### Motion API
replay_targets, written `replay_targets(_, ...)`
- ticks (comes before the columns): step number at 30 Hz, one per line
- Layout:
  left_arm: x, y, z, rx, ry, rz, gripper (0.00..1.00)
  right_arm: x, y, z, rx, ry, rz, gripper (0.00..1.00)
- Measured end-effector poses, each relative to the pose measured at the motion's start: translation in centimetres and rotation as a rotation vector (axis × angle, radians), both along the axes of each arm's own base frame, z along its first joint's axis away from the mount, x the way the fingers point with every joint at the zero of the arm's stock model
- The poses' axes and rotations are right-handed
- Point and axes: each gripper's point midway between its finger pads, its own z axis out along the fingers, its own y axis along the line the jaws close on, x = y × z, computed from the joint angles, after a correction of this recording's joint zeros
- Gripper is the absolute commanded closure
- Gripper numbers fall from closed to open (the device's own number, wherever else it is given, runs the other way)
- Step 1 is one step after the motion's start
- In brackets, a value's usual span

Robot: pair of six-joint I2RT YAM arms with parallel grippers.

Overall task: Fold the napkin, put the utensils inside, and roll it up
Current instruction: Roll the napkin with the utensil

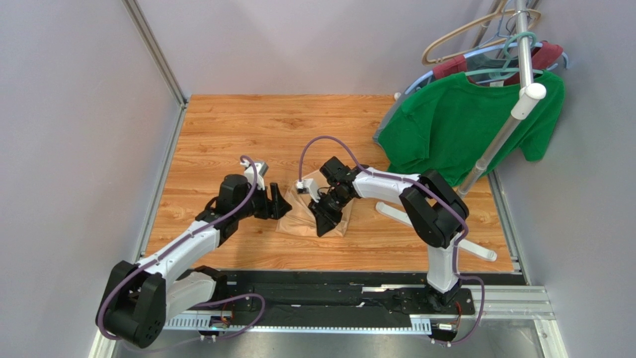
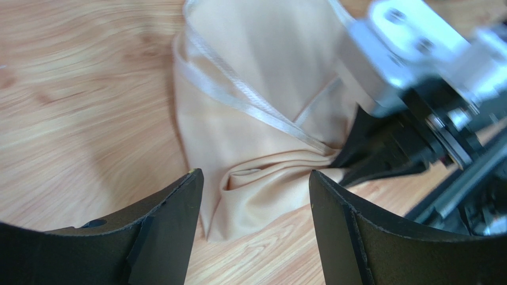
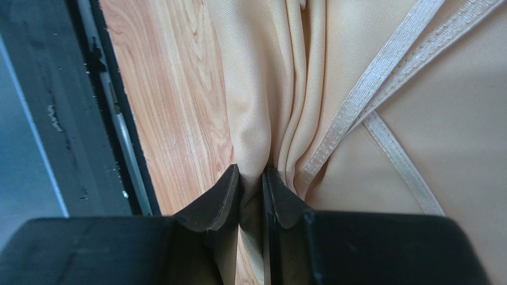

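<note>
We find the napkin (image 1: 307, 216) lying bunched and partly folded on the wooden table (image 1: 254, 127), a little below the centre of the top view, between the two grippers.

The right gripper (image 3: 251, 178) is closed narrow on it. In the right wrist view a gathered pleat of peach-tan cloth is pinched between the two black fingertips (image 3: 223, 196) at lower centre of frame, and the stitched hem bands (image 3: 369, 83) run off toward the upper right.

The left gripper (image 2: 256, 178) stands wide apart and holds nothing. In the left wrist view its two fingers (image 2: 172, 219) frame the bottom of the picture, and the rumpled near corner of the napkin shows through the gap, beyond the tips. Those fingers do not touch the cloth. In the same view the right gripper bites the napkin's edge right of centre.

The folds overlap in several layers. Whether anything lies inside them we cannot tell — no view looks into them.

At upper right of the top view a green T-shirt (image 1: 463, 123) hangs on a hanger (image 1: 507, 72) from a white rack (image 1: 515, 104), well apart from the napkin.
</note>
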Motion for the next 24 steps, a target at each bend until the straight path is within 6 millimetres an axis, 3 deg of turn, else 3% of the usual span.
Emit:
replay_targets(7,-1.3,-4.3,-1.0,-0.09,-0.013,-0.232,0.26,-0.7,-1.1,0.0,0.044,0.204,-0.033,1.0)
replay_targets(13,-3.0,-6.7,-2.0,-0.113,0.003,-0.367,0.26,-1.1,-1.7,0.0,0.064,0.309,-0.055,1.0)
replay_targets(24,-4.8,-8.7,-4.0,-0.1,0.051,-0.484,0.27,-1.0,-2.2,0.0,0.08,0.39,-0.083,1.0)
